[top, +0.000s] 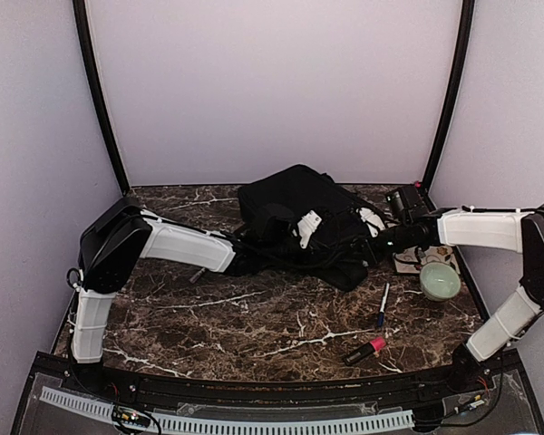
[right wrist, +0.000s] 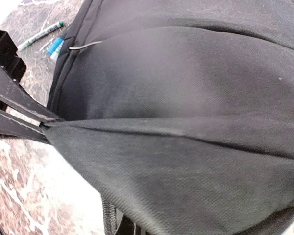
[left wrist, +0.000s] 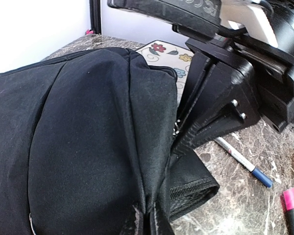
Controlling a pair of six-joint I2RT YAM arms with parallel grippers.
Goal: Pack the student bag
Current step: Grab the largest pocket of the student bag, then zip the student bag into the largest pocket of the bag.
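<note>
The student bag (top: 295,213), a large black fabric backpack, lies at the middle back of the marble table. My left gripper (top: 254,263) is at its near-left edge, shut on a pinched fold of the bag's black fabric (left wrist: 148,223). From the right, my right gripper (top: 374,243) reaches the bag's right edge by the zipper (left wrist: 179,134). In the right wrist view the bag (right wrist: 186,122) fills the frame and drapes over the fingers, which look shut on its cloth.
A pale green bowl (top: 440,281) sits in front of a floral notebook (left wrist: 164,53) at the right. A white and blue pen (top: 383,304) and a pink marker (top: 366,350) lie in front of it. A green-capped pen (right wrist: 39,35) lies to the left of the bag.
</note>
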